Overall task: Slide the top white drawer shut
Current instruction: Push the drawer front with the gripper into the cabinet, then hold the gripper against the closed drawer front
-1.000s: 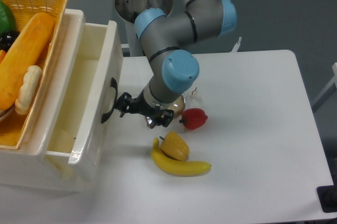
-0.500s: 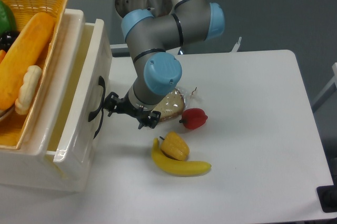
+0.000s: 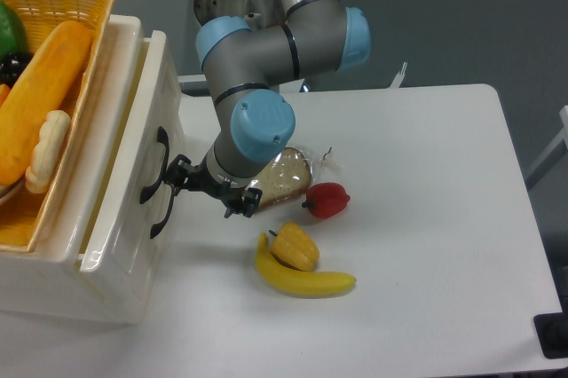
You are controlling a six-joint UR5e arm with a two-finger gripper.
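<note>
just ahead of the gripper (image 3: 177, 176), the top white drawer (image 3: 133, 174) sits nearly shut, its black handle (image 3: 156, 181) at my fingertips. i can't tell how far apart the jaws stand. i judge an off-centre push could skew the drawer or slip off the handle. behind the jaws, on the white table (image 3: 426, 218), lie a red pepper (image 3: 327, 200) and a banana (image 3: 304, 279).

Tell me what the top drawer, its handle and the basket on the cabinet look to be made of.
The top white drawer looks like moulded plastic, glossy cream-white, with soft highlights along its rounded rim. Its handle seems to be black plastic with a duller sheen; the gripper is close beside it. The basket is woven yellow wicker or a plastic imitation, going by its visible weave; which one is unclear.
</note>
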